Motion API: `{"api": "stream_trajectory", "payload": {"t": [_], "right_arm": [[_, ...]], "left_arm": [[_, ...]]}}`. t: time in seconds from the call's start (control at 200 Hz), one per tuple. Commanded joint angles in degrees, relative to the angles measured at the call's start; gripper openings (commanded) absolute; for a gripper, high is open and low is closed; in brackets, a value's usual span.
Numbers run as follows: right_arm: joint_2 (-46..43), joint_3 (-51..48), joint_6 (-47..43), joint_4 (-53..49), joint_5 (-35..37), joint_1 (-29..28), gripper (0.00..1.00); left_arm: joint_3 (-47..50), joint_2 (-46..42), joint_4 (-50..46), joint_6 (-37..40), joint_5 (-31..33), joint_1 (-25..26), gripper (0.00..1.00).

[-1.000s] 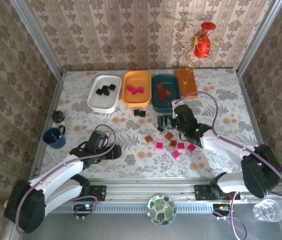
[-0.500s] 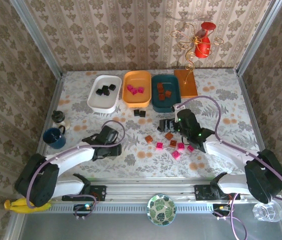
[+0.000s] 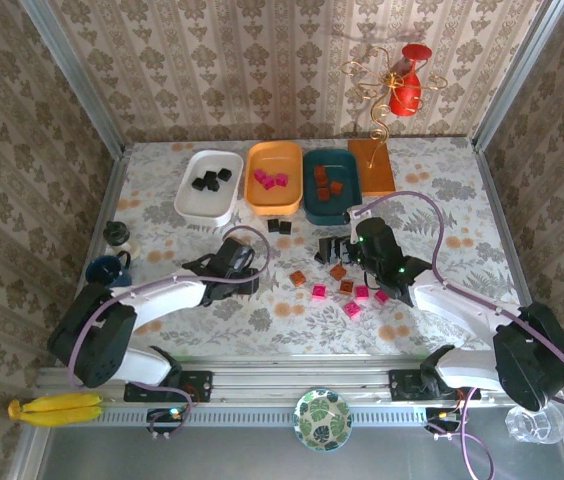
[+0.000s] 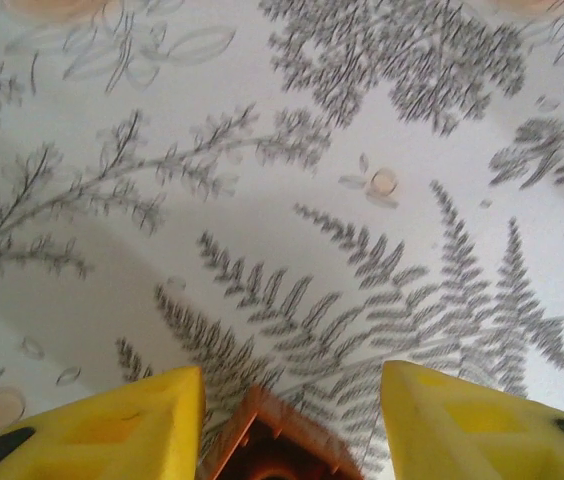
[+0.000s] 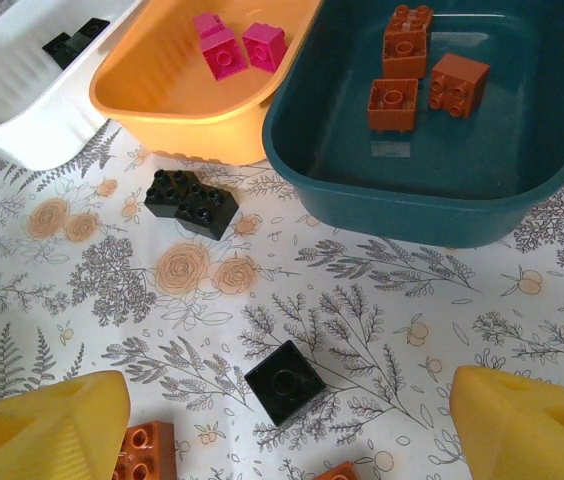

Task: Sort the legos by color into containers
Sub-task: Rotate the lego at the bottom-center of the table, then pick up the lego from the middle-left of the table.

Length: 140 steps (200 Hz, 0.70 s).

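My left gripper (image 3: 250, 272) (image 4: 292, 425) hangs over the flowered cloth, shut on an orange-brown lego (image 4: 280, 445). The lego presses the left finger (image 4: 122, 425); the frame edge cuts off its lower part. My right gripper (image 3: 338, 246) (image 5: 284, 430) stands open above a lone black lego (image 5: 284, 382). The white tray (image 3: 194, 205) (image 5: 22, 120) holds black legos, the orange-yellow tray (image 3: 274, 200) (image 5: 162, 90) holds pink ones (image 5: 227, 48), and the teal tray (image 3: 347, 168) (image 5: 422, 200) holds orange-brown ones (image 5: 407, 60). Loose pink (image 3: 352, 310) and orange-brown legos (image 3: 298, 277) lie mid-table.
A black lego pair (image 3: 280, 226) (image 5: 190, 200) sits just in front of the trays. A dark blue mug (image 3: 108, 272) stands at the left. The orange board (image 3: 372, 165) with its gold wire stand (image 3: 387, 90) is back right. A patterned bowl (image 3: 323, 420) rests off the table's front edge.
My left arm has swung right and away from its base toward the middle, and its jaws have narrowed. My right gripper has barely shifted.
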<state>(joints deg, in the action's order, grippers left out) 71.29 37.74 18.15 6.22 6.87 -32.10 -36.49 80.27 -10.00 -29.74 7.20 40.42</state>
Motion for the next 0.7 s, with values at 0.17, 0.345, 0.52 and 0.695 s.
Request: {"api": "stream_trajectory", "payload": {"t": [0.17,0.345,0.52,0.695], "right_arm": [[-1.8,-1.2,-0.8,0.3,1.6,0.1,0.85],[-1.5,-1.1,-0.9,0.3,1.6,0.1,0.85],[-1.5,-1.1,-1.0,0.0,2.0,0.2,0.85],[-1.1,-1.0,-0.8,0.1,2.1,0.2,0.85]], "left_arm": [[-1.9,2.1,-0.3,4.1,0.8,0.5,0.58],[-2.2,2.7,-2.5,7.1,-1.9,-0.3,0.66],[-2.0,3.6,-3.9,8.8,-4.6,-1.4,0.63],[-1.0,2.5,-4.0,8.8,-6.7,-1.0,0.54]]}}
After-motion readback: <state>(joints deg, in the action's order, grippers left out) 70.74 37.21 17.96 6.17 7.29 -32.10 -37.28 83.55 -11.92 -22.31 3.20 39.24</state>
